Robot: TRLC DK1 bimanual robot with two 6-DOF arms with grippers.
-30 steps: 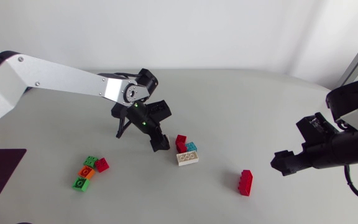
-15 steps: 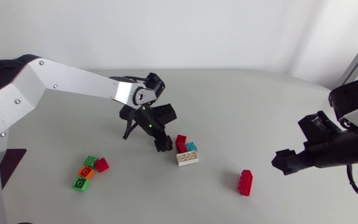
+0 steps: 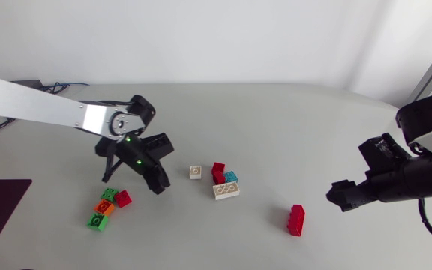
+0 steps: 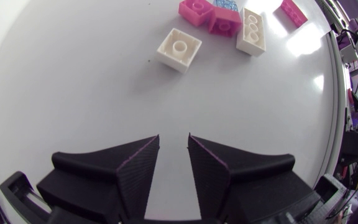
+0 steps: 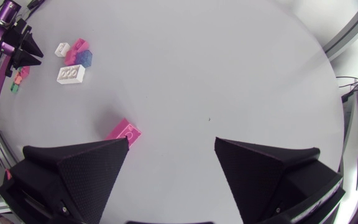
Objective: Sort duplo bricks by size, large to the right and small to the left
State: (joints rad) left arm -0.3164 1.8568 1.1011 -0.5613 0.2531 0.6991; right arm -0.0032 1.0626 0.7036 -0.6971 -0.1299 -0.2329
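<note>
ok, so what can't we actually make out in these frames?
Left wrist view: the teal brick is cut off by the view's edge; the small-brick group is not in it.
Right wrist view: that group is too small to count; the lone red brick is partly hidden by a finger of the right gripper.
Head view: the left gripper is one dark mass, so its finger gap is unreadable there.

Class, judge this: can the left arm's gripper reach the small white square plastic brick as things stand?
Probably yes: the small white square plastic brick lies ahead of the left gripper across bare table, apart from the other bricks.
</note>
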